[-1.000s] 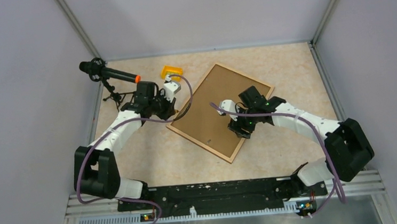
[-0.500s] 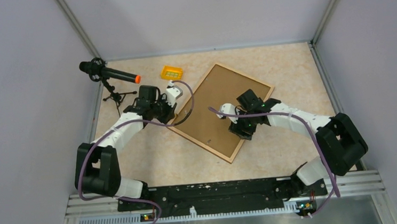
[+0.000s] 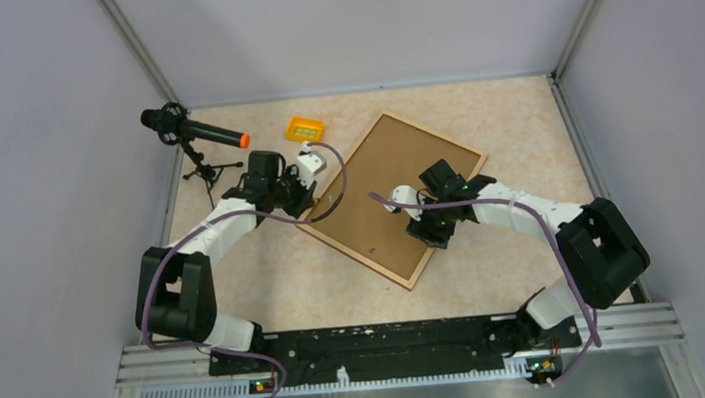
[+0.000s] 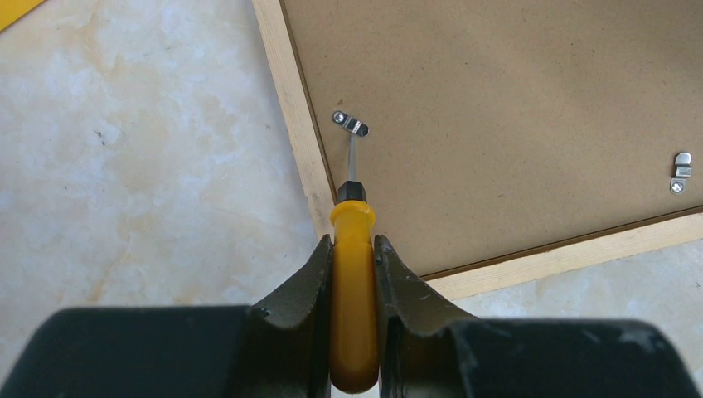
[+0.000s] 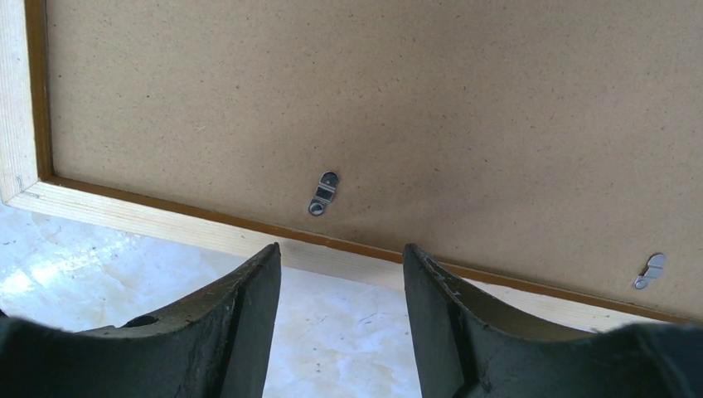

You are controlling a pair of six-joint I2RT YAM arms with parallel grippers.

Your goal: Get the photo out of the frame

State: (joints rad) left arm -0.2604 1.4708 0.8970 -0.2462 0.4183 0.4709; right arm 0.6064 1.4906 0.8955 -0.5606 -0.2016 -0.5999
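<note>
1. Beige marbled tabletop [image 3: 514, 129], walled on three sides by grey panels.

2. Large rectangular picture frame [image 3: 393, 153] with a narrow pale wooden rim and a plain brown fibreboard back. It lies flat at mid-table, turned diagonally, back side up and front face down, out of sight.

3. Left gripper [image 4: 353, 249], at the frame's left edge. Its dark fingers are clamped on the handle of item 7.

4. Right gripper [image 5: 340, 257], over the frame's near-right long edge. Its fingers are spread apart and hold nothing, and the rim and one turn clip show between them.

5. Black microphone with an orange tip, on a small tripod [image 3: 193, 131]. It stands at the far-left corner, well apart from the frame.

6. Small yellow plastic bin [image 3: 304, 127], far side of the table, near the frame's left long edge.

7. Screwdriver with a yellow handle and a thin metal shaft [image 4: 353, 217]. The shaft crosses the rim, and its tip meets the first clip of item 8.

8. Small silver metal turn clips screwed to the backboard near the rim:
   - Left wrist view: one at the screwdriver tip [image 4: 351, 124] and one [image 4: 680, 172] at the right.
   - Right wrist view: one [image 5: 323, 192] at centre and one [image 5: 649, 270] at the lower right.
</note>
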